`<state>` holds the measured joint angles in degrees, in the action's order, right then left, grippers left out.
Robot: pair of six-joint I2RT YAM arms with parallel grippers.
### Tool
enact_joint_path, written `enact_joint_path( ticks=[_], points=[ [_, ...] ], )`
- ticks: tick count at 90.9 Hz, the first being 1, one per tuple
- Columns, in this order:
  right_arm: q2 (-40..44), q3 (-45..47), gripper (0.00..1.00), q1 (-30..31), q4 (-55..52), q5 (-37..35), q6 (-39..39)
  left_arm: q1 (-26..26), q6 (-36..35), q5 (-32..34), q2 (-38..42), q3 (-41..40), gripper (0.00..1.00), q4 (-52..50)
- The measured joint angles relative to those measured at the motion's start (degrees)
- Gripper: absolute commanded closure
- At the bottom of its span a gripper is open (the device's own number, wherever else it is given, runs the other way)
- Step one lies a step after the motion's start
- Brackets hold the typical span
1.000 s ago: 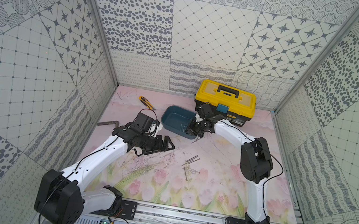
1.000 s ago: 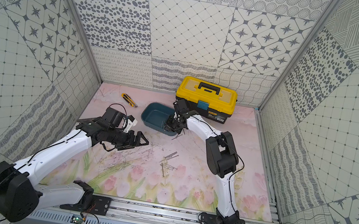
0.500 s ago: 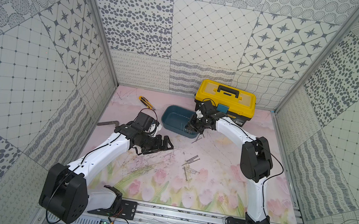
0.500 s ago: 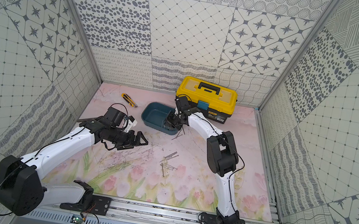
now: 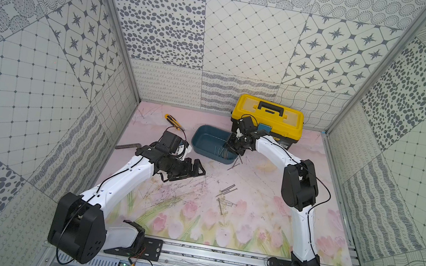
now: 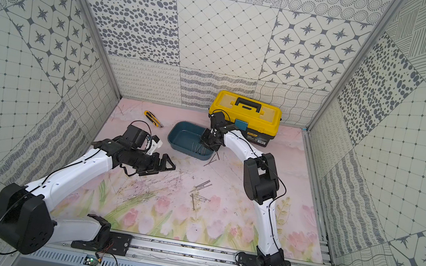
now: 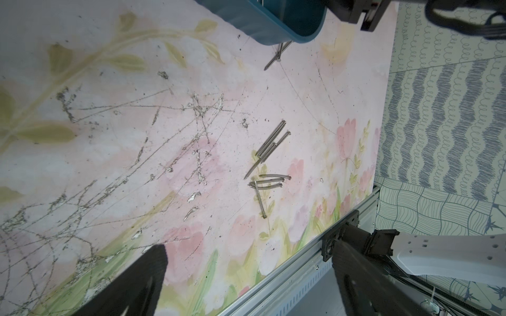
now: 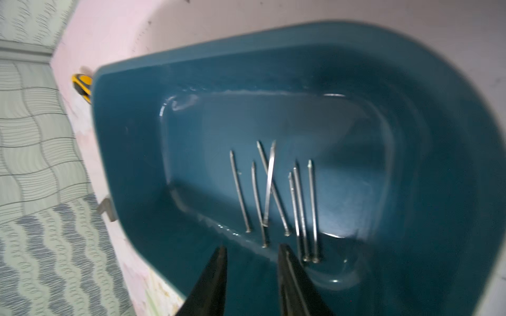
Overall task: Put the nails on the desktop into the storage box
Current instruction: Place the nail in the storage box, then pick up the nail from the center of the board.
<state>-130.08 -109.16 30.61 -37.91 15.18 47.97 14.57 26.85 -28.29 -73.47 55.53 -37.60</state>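
Right wrist view: drop step, right gripper [image 8: 252, 246] parted, empty, over storage box [image 8: 410, 82] (nails [image 8: 269, 191] lay inside). Next: loose nails [image 5: 226, 197] at five o'clock; left gripper [image 5: 195, 172] gaped.

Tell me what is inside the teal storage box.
About seven grey nails lie on the floor of the storage box, two of them crossed. Nothing else shows inside. The right gripper, open and empty, hides part of the wall beneath it.
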Motion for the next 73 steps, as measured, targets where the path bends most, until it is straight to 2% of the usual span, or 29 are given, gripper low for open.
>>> enact_joint_path(
  ticks=[24, 46, 60, 73],
  points=[
    [3.5, 2.5, 0.57, 0.2, -3.2, -1.7, -3.1, -0.1, 0.0, 0.0, -1.2, 0.9, 0.01, -0.5],
    [19.1, 5.0, 0.58, 1.7, -2.8, -0.6, -11.5, 0.4, 0.7, 0.3, -2.0, 1.0, 0.02, 0.0],
    [31.3, 13.2, 0.58, 0.8, -1.3, 1.1, -16.9, 4.5, 2.1, 2.3, -1.9, 0.7, 0.05, 0.7],
    [38.5, 24.7, 0.61, -4.6, -1.7, 2.4, -18.5, 11.3, 5.2, 6.4, -2.7, 0.7, 0.08, 0.6]
  ],
)
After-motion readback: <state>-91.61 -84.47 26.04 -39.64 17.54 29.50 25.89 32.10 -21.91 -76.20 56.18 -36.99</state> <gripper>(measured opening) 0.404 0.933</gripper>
